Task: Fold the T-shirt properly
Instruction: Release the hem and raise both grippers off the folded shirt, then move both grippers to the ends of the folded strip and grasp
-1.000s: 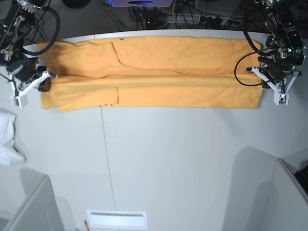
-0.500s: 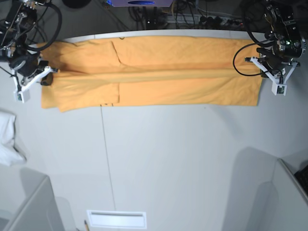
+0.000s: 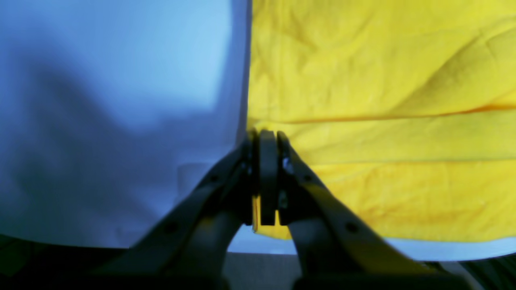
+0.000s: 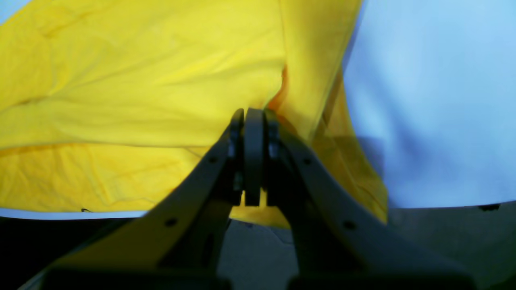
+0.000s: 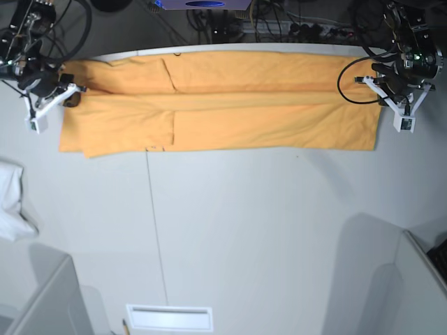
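- Lying flat near far edge of table (image 5: 230, 230): T-shirt (image 5: 230, 115), folded lengthwise into a long band.
- Running left-right across base view with long axis parallel to table's far edge; sleeve end at view's left, hem end at view's right.
- Showing one long crease down the middle of the band; upper layer overlapping lower along that line.
- Sticking out slightly at lower left corner: a folded sleeve flap, its edge just beside a thin line on the table.
- Pinching the hem-end edge at the crease: left gripper (image 3: 264, 139), jaws pressed together on a thin fold of cloth; yellow fabric showing between the fingers lower down.
- Pinching the sleeve-end edge at the crease: right gripper (image 4: 252, 117), jaws pressed together, cloth bunching and lifting beside the tips.
- Sitting at opposite short ends of the band in base view: left gripper (image 5: 391, 98) on view's right, right gripper (image 5: 63, 98) on view's left, well apart.
- Lying at left table edge, well apart from T-shirt: white cloth (image 5: 10, 199).
- Sitting at the near table edge: shallow white tray (image 5: 169, 318); contents hard to tell.
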You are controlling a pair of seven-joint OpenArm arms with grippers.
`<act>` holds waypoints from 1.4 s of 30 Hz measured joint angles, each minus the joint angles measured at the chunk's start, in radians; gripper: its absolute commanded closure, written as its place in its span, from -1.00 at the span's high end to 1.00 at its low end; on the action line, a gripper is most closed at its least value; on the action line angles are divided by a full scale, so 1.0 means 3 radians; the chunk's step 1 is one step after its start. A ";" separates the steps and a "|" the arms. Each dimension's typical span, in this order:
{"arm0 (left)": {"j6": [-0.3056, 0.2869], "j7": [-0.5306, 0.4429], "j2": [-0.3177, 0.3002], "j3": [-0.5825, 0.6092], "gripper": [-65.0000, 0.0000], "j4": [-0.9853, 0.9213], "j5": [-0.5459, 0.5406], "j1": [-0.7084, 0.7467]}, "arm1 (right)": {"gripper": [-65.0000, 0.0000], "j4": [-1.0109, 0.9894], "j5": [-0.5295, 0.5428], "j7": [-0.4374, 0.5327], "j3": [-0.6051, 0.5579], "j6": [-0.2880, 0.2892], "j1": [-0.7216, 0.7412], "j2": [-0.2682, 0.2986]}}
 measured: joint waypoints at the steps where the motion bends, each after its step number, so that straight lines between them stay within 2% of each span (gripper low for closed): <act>1: 0.0001 -0.0004 0.0000 0.0001 -1.00 0.0000 0.0000 -0.0005 | -0.99 -0.0027 0.0000 -0.0003 0.0000 0.0000 0.0000 0.0006; 4: 0.0001 -0.0006 -0.0001 0.0001 -1.00 0.0000 0.0000 -0.0006 | -0.20 -0.0056 -0.0011 0.0018 0.0001 0.0000 -0.0010 0.0018; 5: 0.0001 -0.0006 0.0000 0.0001 -0.90 0.0000 0.0000 -0.0005 | -0.04 -0.0056 -0.0017 0.0015 0.0001 0.0000 -0.0013 0.0018; 6: 0.0001 -0.0006 0.0000 0.0001 -0.65 0.0000 0.0000 0.0000 | 0.02 -0.0056 -0.0017 0.0017 0.0001 0.0000 -0.0020 0.0018; 9: 0.0001 -0.0004 -0.0001 0.0000 0.14 0.0000 0.0019 0.0004 | -0.08 -0.0053 -0.0013 0.0139 0.0001 -0.0001 -0.0050 0.0019; 11: -0.0011 -0.0001 0.0014 -0.0088 0.55 0.0000 -0.0022 0.0010 | -0.17 -0.0032 -0.0027 0.0223 0.0001 -0.0001 -0.0097 0.0018; 12: -0.0017 -0.0004 0.0028 -0.0203 0.69 0.0000 -0.0038 0.0003 | -0.21 0.0013 -0.0029 0.0244 0.0001 -0.0001 -0.0125 0.0018; 14: -0.0011 -0.0008 0.0039 -0.0392 0.75 0.0001 0.0003 -0.0018 | -0.33 0.0121 -0.0024 0.0298 -0.0006 -0.0001 -0.0161 0.0019; 16: 0.0039 0.0006 0.0084 -0.0449 0.64 0.0005 -0.0092 -0.0064 | -0.62 0.0231 -0.0003 0.0317 -0.0015 0.0000 -0.0154 0.0011; 17: 0.0037 0.0018 0.0109 -0.0434 0.46 -0.0001 -0.0266 -0.0092 | -0.84 0.0234 0.0029 0.0337 -0.0025 0.0000 -0.0127 0.0003; 18: 0.0033 0.0010 0.0132 -0.0404 0.24 -0.0008 -0.0484 -0.0107 | -1.00 0.0231 0.0036 0.0324 -0.0037 0.0000 -0.0100 -0.0013; 19: -0.0028 0.0006 0.0167 -0.0387 -0.09 -0.0017 -0.0601 -0.0127 | -1.00 0.0224 0.0003 0.0291 -0.0067 0.0000 -0.0069 -0.0013; 21: -0.0011 -0.0027 0.0237 -0.0380 -0.87 -0.0065 -0.0619 -0.0174 | -1.00 0.0217 -0.0052 0.0314 -0.0178 -0.0001 -0.0031 0.0010; 22: -0.0009 -0.0028 0.0249 -0.0380 -1.00 -0.0095 -0.0598 -0.0173 | -1.00 0.0217 -0.0042 0.0320 -0.0226 -0.0001 -0.0023 0.0015; 28: 0.0011 -0.0039 0.0376 -0.0394 -1.00 -0.0455 -0.0589 -0.0338 | -1.00 0.0062 -0.0018 0.0323 -0.0566 -0.0003 0.0053 0.0000; 34: 0.0039 -0.0223 0.0362 -0.0338 -1.00 -0.0858 -0.0539 -0.0393 | -1.00 -0.0593 -0.0440 0.0346 -0.0627 -0.0023 0.0299 -0.0051; 40: -0.0018 -0.0680 0.0350 0.0102 -1.00 -0.1125 0.0128 -0.0559 | -1.00 -0.0890 -0.0618 0.0585 -0.0646 0.0006 0.0540 -0.0066; 42: -0.0038 -0.0777 0.0367 0.0097 -1.00 -0.1338 0.0173 -0.0757 | -1.00 -0.1022 -0.0684 0.0622 -0.0640 0.0022 0.0669 -0.0070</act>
